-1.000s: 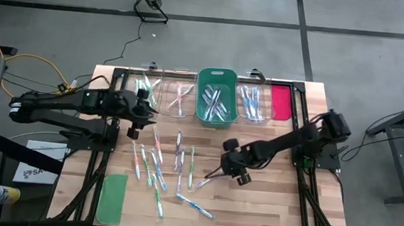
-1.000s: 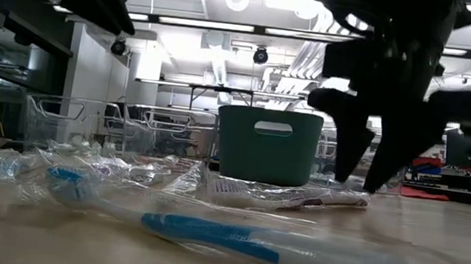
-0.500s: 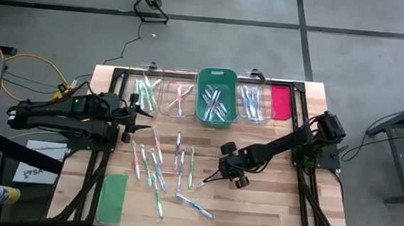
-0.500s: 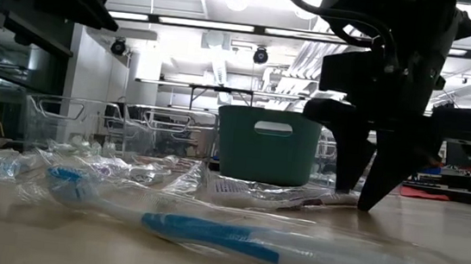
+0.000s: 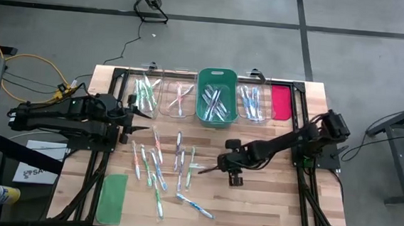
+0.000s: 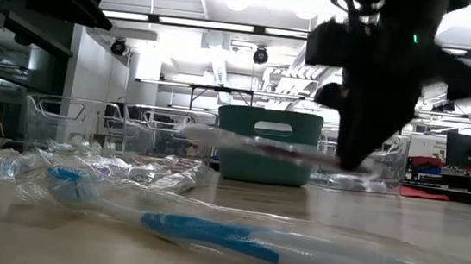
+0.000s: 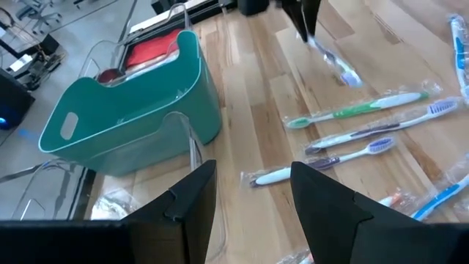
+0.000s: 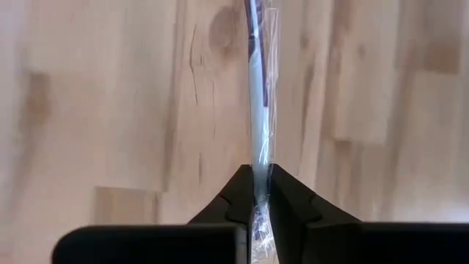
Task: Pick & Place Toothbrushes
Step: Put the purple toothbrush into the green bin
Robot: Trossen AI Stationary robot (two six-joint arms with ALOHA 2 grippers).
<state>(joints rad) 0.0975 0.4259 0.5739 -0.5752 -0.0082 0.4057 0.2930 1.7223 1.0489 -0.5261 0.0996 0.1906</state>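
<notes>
now right hand grips a wrapped toothbrush above bare table; left hand released.

No legible text, label, brand, number or sign found in any view. Dark lettering noted on a white sheet lying on the floor beside the counter, high view; partly hidden under the frame and too small to read. Wrappers of the toothbrushes checked in the low view: no readable print. Green bin checked in the left wrist view: plain wall, no marking.
</notes>
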